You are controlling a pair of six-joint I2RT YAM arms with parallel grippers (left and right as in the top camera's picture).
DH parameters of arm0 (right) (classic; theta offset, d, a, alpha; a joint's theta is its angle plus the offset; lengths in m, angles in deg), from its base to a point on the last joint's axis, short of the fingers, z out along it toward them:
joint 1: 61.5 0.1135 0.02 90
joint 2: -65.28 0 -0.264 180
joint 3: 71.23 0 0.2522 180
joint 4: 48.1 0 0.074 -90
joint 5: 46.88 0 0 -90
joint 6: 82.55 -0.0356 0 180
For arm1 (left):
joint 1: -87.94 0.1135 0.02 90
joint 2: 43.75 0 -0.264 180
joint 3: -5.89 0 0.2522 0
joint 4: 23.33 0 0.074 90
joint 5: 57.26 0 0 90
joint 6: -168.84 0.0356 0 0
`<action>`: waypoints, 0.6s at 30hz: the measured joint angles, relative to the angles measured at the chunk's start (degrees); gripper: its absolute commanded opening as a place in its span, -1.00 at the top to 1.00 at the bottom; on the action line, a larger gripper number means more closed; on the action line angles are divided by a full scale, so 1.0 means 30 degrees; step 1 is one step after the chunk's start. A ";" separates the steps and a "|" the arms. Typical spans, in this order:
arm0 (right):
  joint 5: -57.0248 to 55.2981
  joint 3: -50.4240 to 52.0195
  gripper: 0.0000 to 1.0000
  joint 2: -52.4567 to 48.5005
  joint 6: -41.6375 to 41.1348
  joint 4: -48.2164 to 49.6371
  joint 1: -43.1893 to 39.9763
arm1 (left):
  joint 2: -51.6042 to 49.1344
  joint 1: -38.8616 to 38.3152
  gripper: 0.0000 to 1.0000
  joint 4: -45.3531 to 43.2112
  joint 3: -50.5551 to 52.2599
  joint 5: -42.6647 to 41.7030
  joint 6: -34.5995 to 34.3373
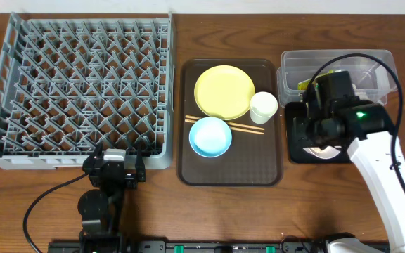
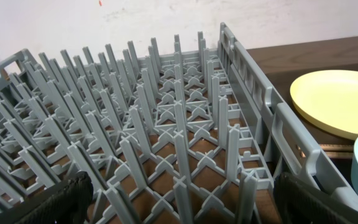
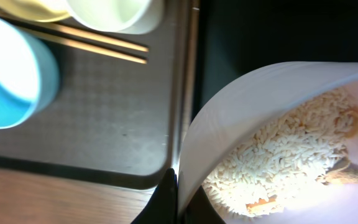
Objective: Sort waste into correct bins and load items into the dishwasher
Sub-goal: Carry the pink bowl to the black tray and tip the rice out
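My right fingers (image 3: 164,202) are pinching the white bowl (image 3: 278,99) rim, rice scraps (image 3: 272,158) inside, over the black tray (image 1: 297,152) at the tabletop's (image 1: 209,218) 3 o'clock. My left fingers (image 2: 61,199) are hanging spread at the dish rack's (image 1: 76,84) 6 o'clock.

From above, the light is bright and even, with soft shadows. A small green light (image 1: 359,114) glows on my right arm (image 1: 382,151) at 3 o'clock. My left wrist camera shows the large square grey plastic dish rack (image 2: 166,124) sharp in the middle, but its pegs at 6 o'clock go fuzzy, and the white wall (image 2: 166,18) at 12 o'clock is bright. At my right wrist, the round white bowl (image 3: 253,93) glares at 3 o'clock, the round light blue bowl (image 3: 11,68) at 9 o'clock is blurry with a white shine, and 1 o'clock is almost black.
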 measured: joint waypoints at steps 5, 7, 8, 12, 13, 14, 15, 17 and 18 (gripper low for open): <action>0.2681 0.0189 0.97 0.0000 0.1727 0.0772 -0.2397 | 0.0000 0.0000 -0.87 0.0000 0.0000 -0.0007 0.0000; 0.4095 0.0415 0.97 0.0000 0.2572 0.1355 -0.3490 | 0.0000 0.0000 -0.87 0.0000 0.0000 0.0000 0.0000; 0.4911 0.0597 0.97 0.0000 0.3016 0.1712 -0.4073 | 0.0000 0.0000 -0.87 0.0000 0.0000 -0.0007 0.0000; 0.8029 0.1974 0.97 0.0000 0.4503 0.3796 -0.5974 | 0.0000 0.0000 -0.87 0.0007 0.0000 -0.0007 0.0000; 0.8888 0.2506 0.97 0.0000 0.4809 0.4393 -0.6390 | 0.0000 0.0000 -0.87 0.0000 0.0000 0.0000 0.0000; 0.9683 0.2994 0.97 0.0000 0.5034 0.4954 -0.6739 | 0.0000 0.0000 -0.87 0.0000 0.0000 0.0000 0.0000; 1.0557 0.3606 0.97 0.0000 0.5260 0.5734 -0.7074 | 0.0000 0.0000 -0.87 0.0007 0.0000 0.0000 0.0000; 1.2284 0.4838 0.98 -0.0007 0.5610 0.7111 -0.7781 | 0.0000 0.0000 -0.87 0.0000 0.0000 -0.0015 0.0000; 1.3253 0.5493 0.97 -0.0007 0.5741 0.7927 -0.8123 | 0.0000 0.0000 -0.87 0.0000 0.0000 -0.0007 0.0000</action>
